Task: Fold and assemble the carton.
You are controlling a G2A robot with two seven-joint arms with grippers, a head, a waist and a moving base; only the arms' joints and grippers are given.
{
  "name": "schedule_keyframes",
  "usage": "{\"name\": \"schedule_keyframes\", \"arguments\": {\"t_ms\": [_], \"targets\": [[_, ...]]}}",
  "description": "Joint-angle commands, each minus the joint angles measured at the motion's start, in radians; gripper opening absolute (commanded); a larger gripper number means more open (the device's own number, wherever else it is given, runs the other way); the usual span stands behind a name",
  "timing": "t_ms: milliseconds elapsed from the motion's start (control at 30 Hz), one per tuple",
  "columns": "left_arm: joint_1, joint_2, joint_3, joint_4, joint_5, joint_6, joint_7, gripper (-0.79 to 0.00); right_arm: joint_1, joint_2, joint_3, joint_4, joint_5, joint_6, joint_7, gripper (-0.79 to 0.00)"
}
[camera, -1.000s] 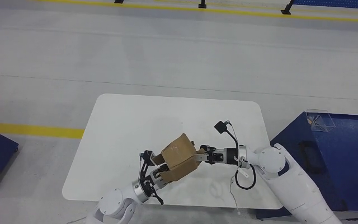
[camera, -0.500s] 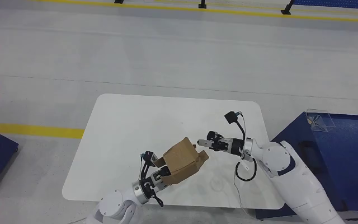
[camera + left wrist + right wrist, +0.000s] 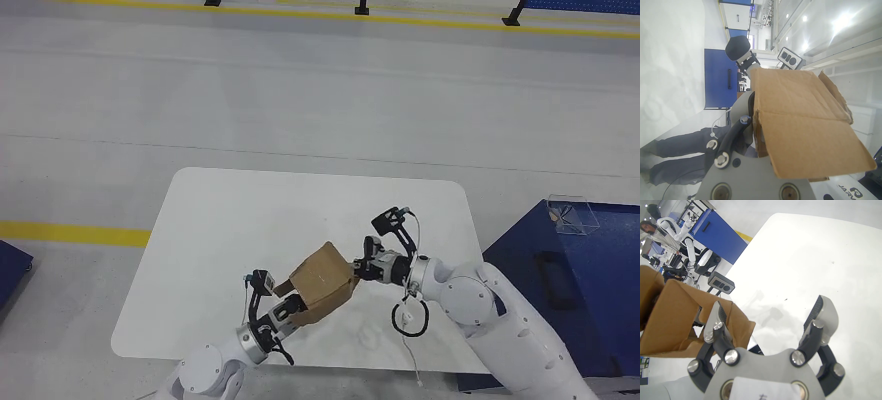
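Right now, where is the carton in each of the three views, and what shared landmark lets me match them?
Top view: carton over the front half of the white table, between left gripper and right gripper.
Left wrist view: carton close before the camera, the right gripper behind it.
Right wrist view: carton beside one of the open right gripper's fingers.
Shared landmark: the white table.
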Motion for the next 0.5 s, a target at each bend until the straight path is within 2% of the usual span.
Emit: {"name": "schedule_keyframes", "arguments": {"t_ms": [0,267,467], "targets": [[-0.001,-0.001,-0.001,0.004,-0.014,0.008,0.006,-0.785,-0.009,-0.001,-0.004,-0.008,-0.012,0.002,0.009,0.0],[-0.001,-0.003,-0.002,0.007,-0.022,0.017,0.008,-0.785,-0.017,-0.008,-0.011,-0.027,-0.019,0.006,0.011,0.0],[0.002,-0.004,-0.006,0.008,-0.03,0.023,0.009,-0.785,-0.028,-0.005,0.037,-0.024,-0.013,0.008,0.01,0.0]]}}
